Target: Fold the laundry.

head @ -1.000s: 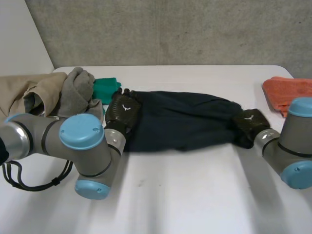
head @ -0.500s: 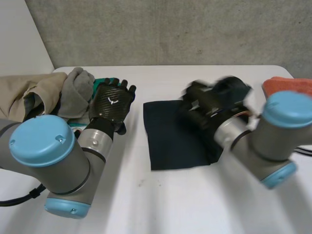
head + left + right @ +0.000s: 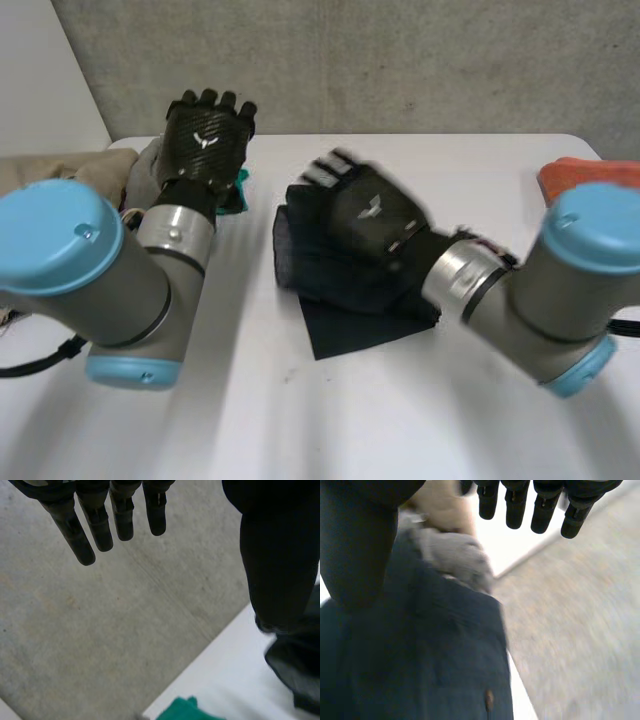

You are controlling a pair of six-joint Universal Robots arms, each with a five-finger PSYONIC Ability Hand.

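Observation:
A dark navy garment (image 3: pixel 345 325) lies folded over on itself in the middle of the white table (image 3: pixel 330 420). My right hand (image 3: pixel 365 210) hovers open just over its left part, fingers straight. In the right wrist view the fingers (image 3: pixel 537 507) and thumb stand apart, with the navy cloth (image 3: pixel 420 660) and a small button (image 3: pixel 489 698) under the palm. My left hand (image 3: pixel 207 135) is raised off the table left of the garment, fingers straight and open. In the left wrist view its fingers (image 3: pixel 100 522) point at the grey wall, with the garment's edge (image 3: pixel 295 675) beside the thumb.
A pile of beige and grey clothes (image 3: pixel 100 170) sits at the table's left end, with a green cloth (image 3: pixel 238 190) beside it, also seen as a green corner (image 3: pixel 187 710). An orange cloth (image 3: pixel 590 180) lies at the far right. A grey cloth (image 3: pixel 452 555) lies left of the navy garment.
The right hand swept the garment's right end leftward over the rest, halving it, then opened. The left hand let go of the left end and rose.

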